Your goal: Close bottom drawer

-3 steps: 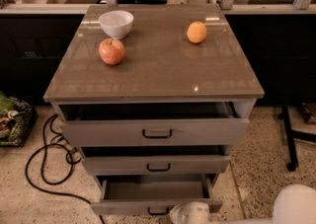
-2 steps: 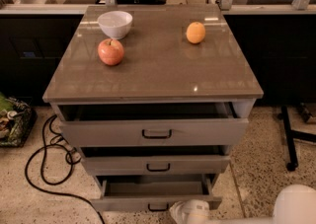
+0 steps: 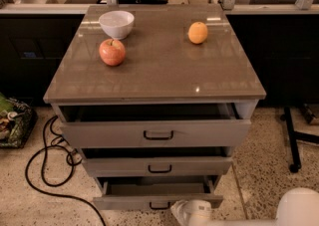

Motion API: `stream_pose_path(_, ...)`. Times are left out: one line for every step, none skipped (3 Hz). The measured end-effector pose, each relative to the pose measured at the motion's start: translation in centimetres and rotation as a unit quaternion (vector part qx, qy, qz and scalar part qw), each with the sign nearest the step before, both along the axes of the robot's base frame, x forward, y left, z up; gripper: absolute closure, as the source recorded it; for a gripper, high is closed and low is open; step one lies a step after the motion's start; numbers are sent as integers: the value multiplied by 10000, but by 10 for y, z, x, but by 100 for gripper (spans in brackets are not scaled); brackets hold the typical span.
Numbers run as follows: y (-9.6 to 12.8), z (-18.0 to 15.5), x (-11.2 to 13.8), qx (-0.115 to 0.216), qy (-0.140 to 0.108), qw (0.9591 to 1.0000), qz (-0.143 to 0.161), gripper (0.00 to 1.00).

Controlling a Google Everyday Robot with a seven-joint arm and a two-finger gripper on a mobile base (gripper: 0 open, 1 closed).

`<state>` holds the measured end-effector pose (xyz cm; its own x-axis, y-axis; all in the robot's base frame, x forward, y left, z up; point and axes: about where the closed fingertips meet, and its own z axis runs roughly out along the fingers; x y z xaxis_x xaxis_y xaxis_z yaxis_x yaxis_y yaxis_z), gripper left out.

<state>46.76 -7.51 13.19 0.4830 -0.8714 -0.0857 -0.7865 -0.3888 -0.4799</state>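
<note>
Pushed slightly further in, bottom drawer (image 3: 129,202) at lower centre, still partly open, our hand (image 3: 192,212) just before its front at the bottom edge, its state we cannot tell

One camera looks down from nearby onto the cabinet (image 3: 159,73) front, the gripper (image 3: 185,211) lowest in view.

Claw (image 3: 191,212) partly beyond bottom edge
</note>
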Motion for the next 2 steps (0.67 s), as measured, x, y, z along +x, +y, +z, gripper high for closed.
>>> stream_pose_path(0, 7, 20, -53, -250, 9997, 63, 100)
stream_pose_path(0, 7, 17, -52, -251, 9997, 64, 100)
